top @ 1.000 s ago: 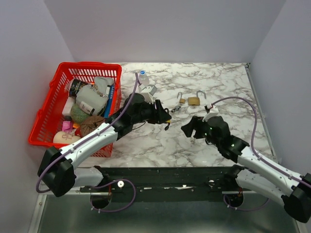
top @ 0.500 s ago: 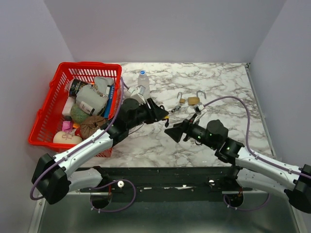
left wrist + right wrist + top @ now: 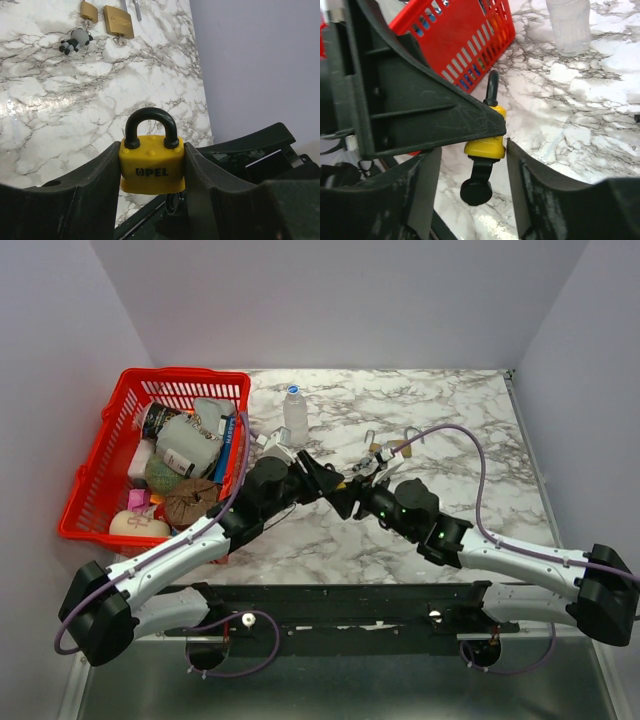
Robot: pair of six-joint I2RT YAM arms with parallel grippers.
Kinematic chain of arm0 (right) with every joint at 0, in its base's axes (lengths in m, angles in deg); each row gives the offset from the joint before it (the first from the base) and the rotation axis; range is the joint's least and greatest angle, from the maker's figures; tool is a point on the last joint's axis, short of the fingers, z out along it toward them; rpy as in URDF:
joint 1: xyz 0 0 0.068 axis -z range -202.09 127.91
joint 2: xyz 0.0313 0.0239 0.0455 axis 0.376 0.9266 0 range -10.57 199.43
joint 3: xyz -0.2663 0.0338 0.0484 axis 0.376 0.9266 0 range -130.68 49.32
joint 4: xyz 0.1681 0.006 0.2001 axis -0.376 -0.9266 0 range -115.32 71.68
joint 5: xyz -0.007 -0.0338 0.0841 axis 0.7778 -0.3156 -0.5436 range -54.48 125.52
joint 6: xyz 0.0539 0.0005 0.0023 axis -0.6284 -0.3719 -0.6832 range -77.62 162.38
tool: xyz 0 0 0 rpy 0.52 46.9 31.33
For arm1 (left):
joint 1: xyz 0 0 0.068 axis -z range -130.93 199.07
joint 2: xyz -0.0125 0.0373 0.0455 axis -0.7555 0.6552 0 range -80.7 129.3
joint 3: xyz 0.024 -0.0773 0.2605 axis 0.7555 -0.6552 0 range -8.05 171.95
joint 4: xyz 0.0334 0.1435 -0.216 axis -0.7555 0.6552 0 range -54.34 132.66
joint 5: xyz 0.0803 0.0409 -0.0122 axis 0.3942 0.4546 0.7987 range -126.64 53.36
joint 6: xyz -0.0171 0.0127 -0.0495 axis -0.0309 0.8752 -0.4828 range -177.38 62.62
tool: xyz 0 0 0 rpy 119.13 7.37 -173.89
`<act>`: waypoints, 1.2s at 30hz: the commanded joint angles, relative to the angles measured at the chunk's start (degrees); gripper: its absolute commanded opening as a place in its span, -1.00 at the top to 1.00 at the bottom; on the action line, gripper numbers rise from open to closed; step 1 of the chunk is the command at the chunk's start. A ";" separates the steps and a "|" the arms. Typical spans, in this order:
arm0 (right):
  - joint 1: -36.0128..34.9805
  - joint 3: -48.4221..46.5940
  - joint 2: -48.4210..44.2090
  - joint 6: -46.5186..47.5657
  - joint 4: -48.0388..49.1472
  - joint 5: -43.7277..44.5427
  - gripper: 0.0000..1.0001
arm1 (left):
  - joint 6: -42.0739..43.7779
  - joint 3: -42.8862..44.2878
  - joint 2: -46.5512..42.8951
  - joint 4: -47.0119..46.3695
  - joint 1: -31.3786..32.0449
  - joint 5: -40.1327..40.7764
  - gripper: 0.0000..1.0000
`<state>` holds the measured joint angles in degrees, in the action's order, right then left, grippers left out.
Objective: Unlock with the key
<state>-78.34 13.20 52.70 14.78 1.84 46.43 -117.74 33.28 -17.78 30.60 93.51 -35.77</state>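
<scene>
While the left gripper [image 3: 152, 152] is clamping the yellow black-shackled padlock [image 3: 151, 172], the right gripper [image 3: 471, 167] is straddling its black-headed key [image 3: 476, 189], jaws apart

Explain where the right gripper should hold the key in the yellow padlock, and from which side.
Grip the round black key head: it alone sticks out under the yellow padlock, which the left gripper clamps by its sides. Bring the right gripper from the end opposite the shackle, probably along the key's axis.

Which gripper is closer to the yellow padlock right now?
Left. The left gripper clamps the yellow padlock by its sides; the right gripper is open, jaws either side of the black key in its base.
</scene>
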 commanded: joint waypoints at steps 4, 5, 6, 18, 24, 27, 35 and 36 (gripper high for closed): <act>-1.67 -2.47 4.32 2.72 5.93 7.80 0.12 | -3.19 -0.72 -2.71 -5.57 2.57 3.53 1.00; -1.76 -2.12 4.41 3.16 7.42 8.15 0.24 | -3.27 -0.72 -2.62 -5.66 2.92 3.18 1.00; -1.76 -1.94 4.50 3.51 7.78 8.85 0.41 | -3.27 -0.89 -2.45 -5.75 2.93 3.01 1.00; -1.67 -2.64 3.44 20.11 -0.47 14.83 0.99 | 8.93 11.39 1.76 14.78 2.84 5.29 -0.77; -1.76 -3.61 3.44 28.80 -1.44 16.42 0.99 | 10.44 14.40 5.63 19.92 2.84 4.24 -0.80; -2.20 -2.73 3.36 32.24 0.31 16.50 0.99 | 10.00 15.28 7.82 19.91 2.84 3.01 -0.79; -3.43 -1.24 3.79 36.99 1.81 16.94 0.99 | 7.71 15.72 11.79 17.19 2.93 0.90 -0.67; -3.78 -1.15 3.97 37.87 1.98 17.20 0.99 | 7.28 15.63 12.31 16.75 2.93 0.55 -0.64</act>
<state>-80.72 12.33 56.76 47.96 -1.72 61.95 -109.50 48.09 -7.53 48.22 96.01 -32.95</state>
